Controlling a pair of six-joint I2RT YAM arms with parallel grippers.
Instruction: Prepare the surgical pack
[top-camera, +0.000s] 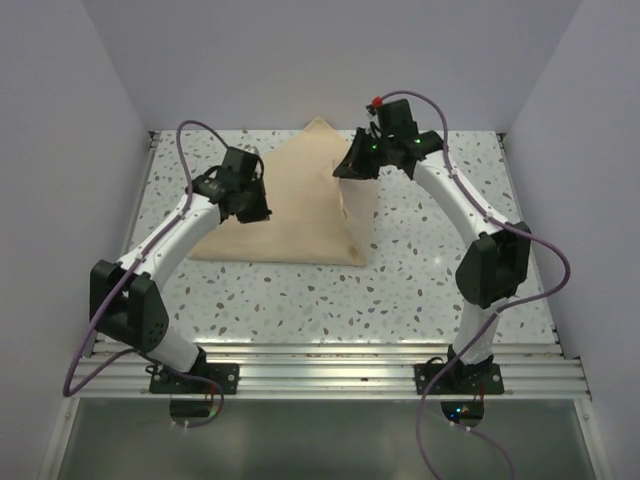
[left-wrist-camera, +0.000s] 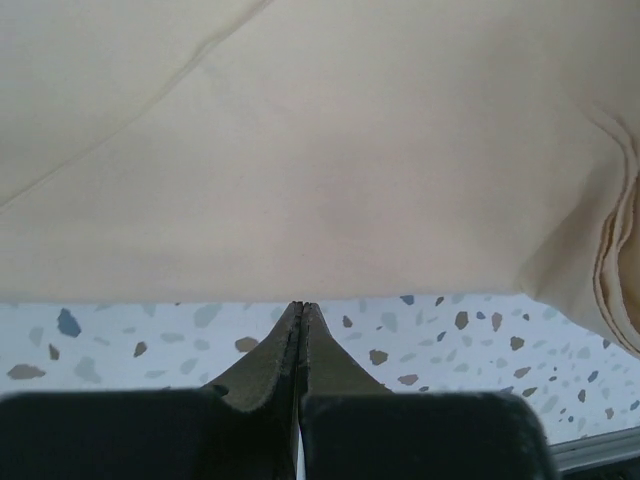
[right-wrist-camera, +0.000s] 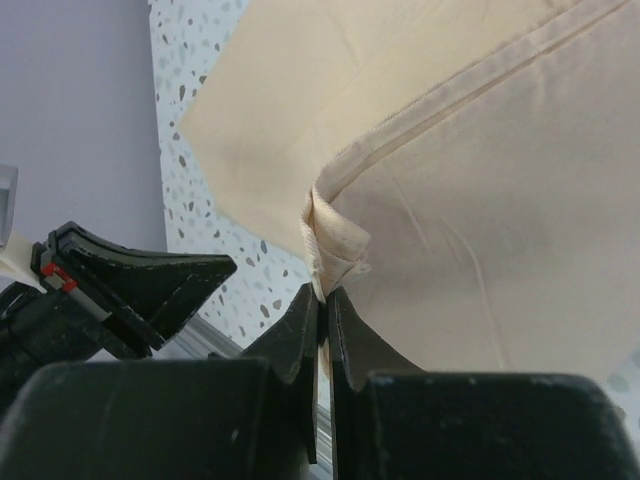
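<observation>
The surgical pack (top-camera: 290, 215) is a tan cloth lying partly folded across the speckled table, with one point toward the back wall. My right gripper (top-camera: 347, 168) is over its right side, shut on a bunched corner of the cloth (right-wrist-camera: 335, 235), which rises from between the jaws (right-wrist-camera: 325, 292). A hemmed fold (right-wrist-camera: 470, 90) runs away from that corner. My left gripper (top-camera: 252, 210) is above the cloth's left half. In the left wrist view its jaws (left-wrist-camera: 301, 305) are pressed together with nothing between them, seen against bare table just short of the cloth's edge (left-wrist-camera: 330, 150).
The speckled tabletop (top-camera: 430, 270) is walled in white at the back and both sides. An aluminium rail (top-camera: 330, 365) carrying both arm bases runs along the near edge. The left arm's black body (right-wrist-camera: 130, 285) shows close by in the right wrist view.
</observation>
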